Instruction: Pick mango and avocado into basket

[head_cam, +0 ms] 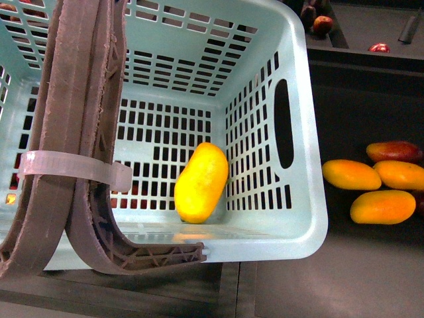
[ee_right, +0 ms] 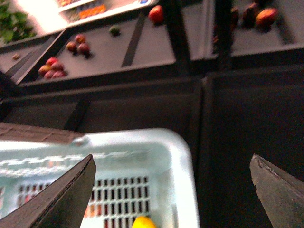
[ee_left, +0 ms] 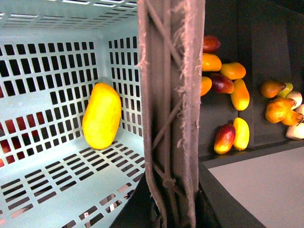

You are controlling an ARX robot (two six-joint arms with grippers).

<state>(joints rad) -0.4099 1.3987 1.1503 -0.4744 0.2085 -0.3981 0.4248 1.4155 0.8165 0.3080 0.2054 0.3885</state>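
Note:
The light teal basket [head_cam: 291, 132] fills the front view. The yellow mango [head_cam: 201, 182] lies on its slotted floor against the right wall; it also shows in the left wrist view [ee_left: 101, 115] and as a yellow tip in the right wrist view [ee_right: 143, 222]. The brown-grey basket handle [head_cam: 73, 132] carries a white zip tie [head_cam: 73, 169]. My left gripper [ee_left: 171, 213] is shut on the basket handle [ee_left: 171, 95]. My right gripper [ee_right: 173, 190] is open and empty above the basket's corner [ee_right: 175, 156]. A dark green fruit, likely the avocado, shows in a bin beyond the basket.
Several yellow-orange mangoes [head_cam: 371, 185] and a dark red one [head_cam: 394, 151] lie in a dark bin right of the basket. More mangoes [ee_left: 232, 95] and pear-like fruit [ee_left: 280, 104] show in the left wrist view. Dark display bins with red fruit [ee_right: 71, 52] stand beyond.

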